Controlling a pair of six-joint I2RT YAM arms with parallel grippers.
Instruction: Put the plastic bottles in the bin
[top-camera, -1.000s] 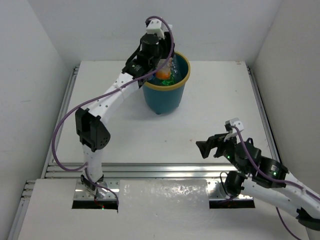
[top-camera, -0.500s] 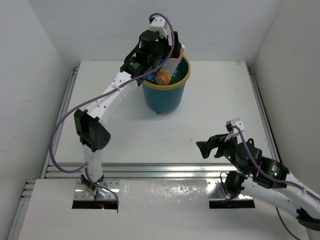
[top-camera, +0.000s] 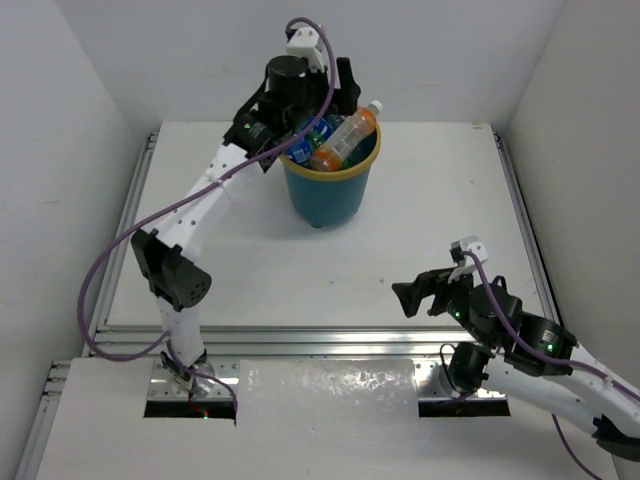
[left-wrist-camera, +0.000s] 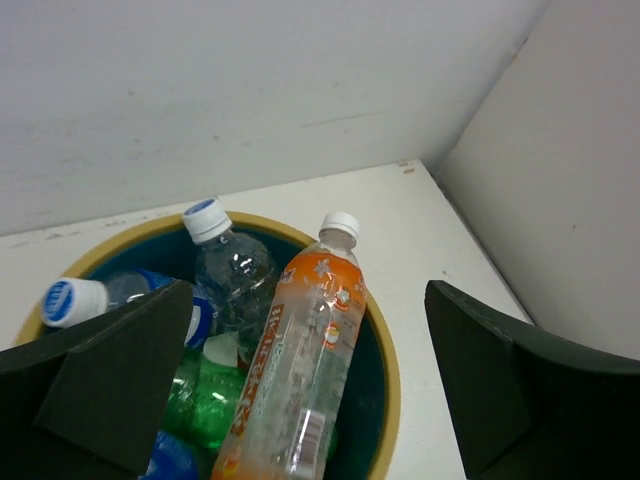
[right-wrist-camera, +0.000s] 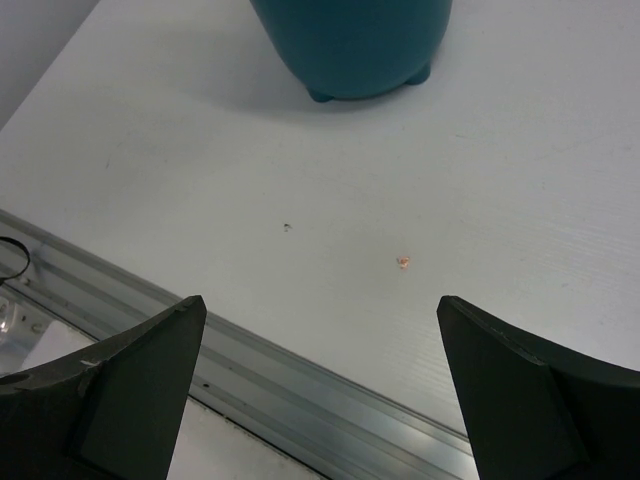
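The teal bin (top-camera: 327, 195) with a yellow rim stands at the back of the table. Several plastic bottles lie inside it: an orange-labelled one (top-camera: 345, 138) leans over the right rim with its white cap sticking out, beside clear (left-wrist-camera: 232, 270), green (left-wrist-camera: 205, 395) and blue-labelled ones. My left gripper (top-camera: 325, 100) hangs open just above the bin, and the orange bottle (left-wrist-camera: 300, 370) lies free between its spread fingers (left-wrist-camera: 510, 370). My right gripper (top-camera: 420, 290) is open and empty over the near right of the table, far from the bin (right-wrist-camera: 350, 45).
White walls close in the table (top-camera: 440, 200) at the back and on both sides. An aluminium rail (top-camera: 300, 340) runs along the near edge. A tiny orange speck (right-wrist-camera: 403, 262) lies on the table ahead of the right gripper.
My left gripper has opened and lifted, letting go of the orange bottle, which now rests in the bin with its neck over the rim. The right arm has not moved.
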